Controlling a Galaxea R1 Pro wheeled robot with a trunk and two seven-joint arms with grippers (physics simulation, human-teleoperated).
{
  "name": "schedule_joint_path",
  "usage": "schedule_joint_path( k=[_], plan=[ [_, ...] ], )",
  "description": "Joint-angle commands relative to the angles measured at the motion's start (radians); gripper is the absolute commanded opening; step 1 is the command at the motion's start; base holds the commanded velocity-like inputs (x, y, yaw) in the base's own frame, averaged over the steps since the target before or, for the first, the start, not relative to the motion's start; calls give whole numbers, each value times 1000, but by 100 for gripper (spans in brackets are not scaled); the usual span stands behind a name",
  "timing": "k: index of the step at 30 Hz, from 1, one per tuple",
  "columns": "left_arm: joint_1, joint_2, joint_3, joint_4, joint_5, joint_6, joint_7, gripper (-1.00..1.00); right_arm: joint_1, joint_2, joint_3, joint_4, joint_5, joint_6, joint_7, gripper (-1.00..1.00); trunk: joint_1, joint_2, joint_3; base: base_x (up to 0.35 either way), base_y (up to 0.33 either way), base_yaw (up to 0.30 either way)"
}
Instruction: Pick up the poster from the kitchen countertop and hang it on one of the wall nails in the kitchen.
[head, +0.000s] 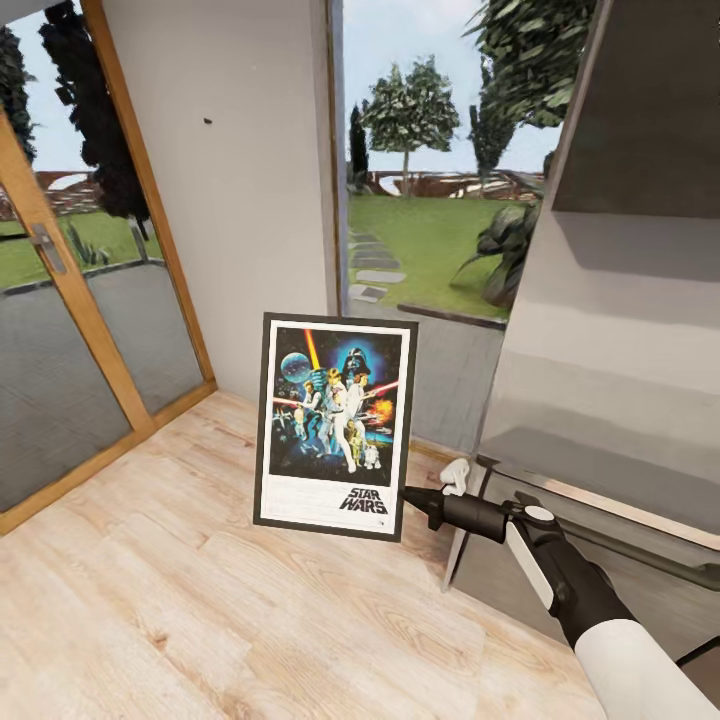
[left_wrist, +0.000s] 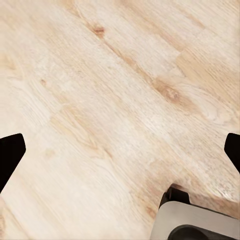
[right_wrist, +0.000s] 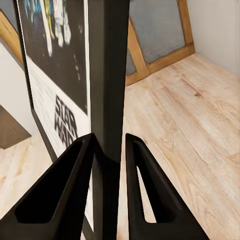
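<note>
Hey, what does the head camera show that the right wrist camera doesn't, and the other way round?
Head view alone: the whole poster upright and front-on, a wall nail high on the pale wall, the garden through the window, and the right arm reaching in. Right wrist view alone: the right gripper seen close, its two black fingers clamping the poster's dark frame edge between them. Both share the poster with its STAR WARS lettering, the wood plank floor, and the wooden door frame.
</note>
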Motion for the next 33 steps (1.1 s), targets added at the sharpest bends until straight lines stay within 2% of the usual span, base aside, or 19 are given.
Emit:
schedule_joint_path(
  k=[1,33],
  plan=[
    [0,0,0,-1,0,-1,-1,100,-1,-1,2,0,-12,11,2,-100,-4,6,2,0,0,0],
    [0,0,-1,-2,0,-1,-1,100,-1,-1,2,0,-12,11,2,-100,-122,223,99,0,0,0]
  ],
)
